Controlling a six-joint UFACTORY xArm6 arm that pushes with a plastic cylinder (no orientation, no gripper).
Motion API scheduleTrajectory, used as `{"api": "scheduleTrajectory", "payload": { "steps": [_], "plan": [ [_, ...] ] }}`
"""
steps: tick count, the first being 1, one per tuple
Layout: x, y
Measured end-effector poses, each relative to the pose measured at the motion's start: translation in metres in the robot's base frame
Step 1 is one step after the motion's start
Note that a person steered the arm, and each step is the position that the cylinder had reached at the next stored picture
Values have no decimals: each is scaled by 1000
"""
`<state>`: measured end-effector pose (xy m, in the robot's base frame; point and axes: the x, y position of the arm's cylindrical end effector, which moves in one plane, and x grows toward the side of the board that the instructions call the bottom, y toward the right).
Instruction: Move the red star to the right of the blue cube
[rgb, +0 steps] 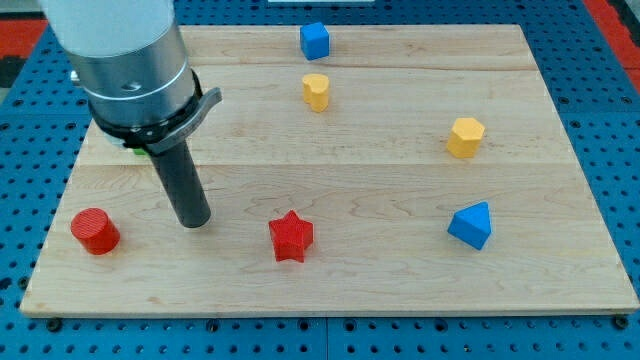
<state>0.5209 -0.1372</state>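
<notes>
The red star (291, 237) lies near the board's bottom edge, a little left of centre. The blue cube (314, 41) sits at the view's top, near the board's far edge, well above the star. My tip (194, 221) rests on the board to the left of the red star, about a hand's width away, not touching it. The rod rises up and left to the arm's grey body (125, 60).
A red cylinder (95, 231) sits left of my tip near the board's left edge. A yellow block (316, 91) is just below the blue cube. A yellow hexagonal block (465, 137) and a blue triangular block (471, 225) sit at the right. Something green (137, 152) peeks from behind the rod.
</notes>
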Motion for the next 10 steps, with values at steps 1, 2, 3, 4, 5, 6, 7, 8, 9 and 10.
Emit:
{"api": "scheduleTrajectory", "payload": {
  "steps": [1,2,3,4,5,6,7,8,9,10],
  "plan": [
    [31,15],
    [64,77],
    [20,130],
    [-49,135],
    [-2,124],
    [-51,85],
    [-89,136],
    [-132,170],
    [-165,184],
    [-202,188]
  ]
}}
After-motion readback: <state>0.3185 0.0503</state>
